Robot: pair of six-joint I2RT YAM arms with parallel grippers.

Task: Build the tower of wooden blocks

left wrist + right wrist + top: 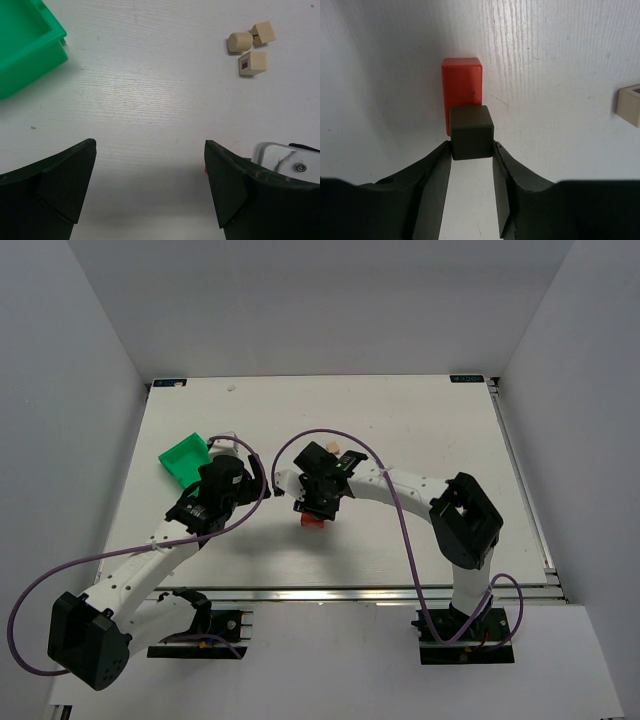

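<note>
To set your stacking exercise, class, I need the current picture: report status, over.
Left gripper open, empty. Right gripper shut on grey-brown cube, over red-orange block. Pale blocks lie apart; nothing in the way.

A: Left wrist view: a wide lane of bare worktop point(150, 75) between the spread fingers of the left claw point(150, 150), centre frame.
B: Corners are crowded, though! Green bin point(25, 45) upper left, three pale blocks point(250, 47) upper right, white housing point(280, 157) lower right.
A: Right wrist view: right claw point(471, 148) pinches the grey-brown cube point(471, 131), red-orange block point(462, 80) directly above it in frame, blocking straight ahead.
B: Bare worktop both sides; one pale block point(630, 106) at the right edge.
</note>
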